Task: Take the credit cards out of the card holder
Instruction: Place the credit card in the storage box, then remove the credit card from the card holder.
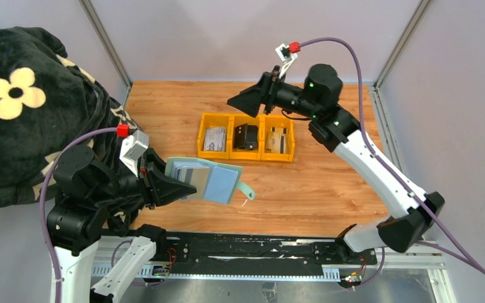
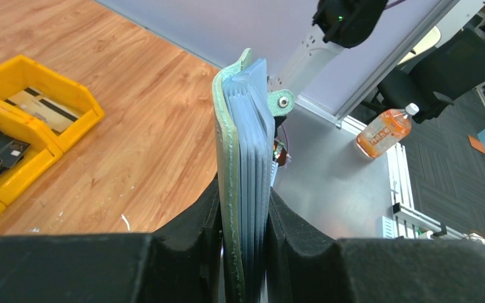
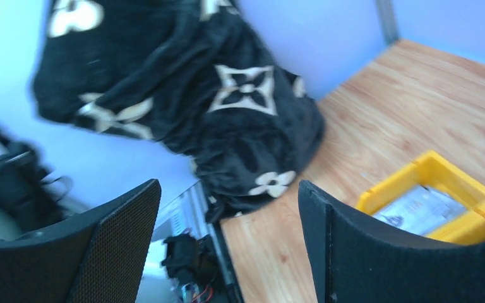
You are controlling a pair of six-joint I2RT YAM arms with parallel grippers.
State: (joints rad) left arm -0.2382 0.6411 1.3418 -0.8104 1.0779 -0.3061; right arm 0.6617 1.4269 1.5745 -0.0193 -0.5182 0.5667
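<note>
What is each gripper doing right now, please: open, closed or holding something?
Left gripper: closed on the card holder.
Right gripper: open, holding nothing.

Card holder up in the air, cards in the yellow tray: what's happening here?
The left tool is shut on the open card holder, holding it above the near left of the table. The right tool is open and empty, raised near the far side of the yellow tray. Its right section holds credit cards. A greyish card seems to remain in the holder.
</note>
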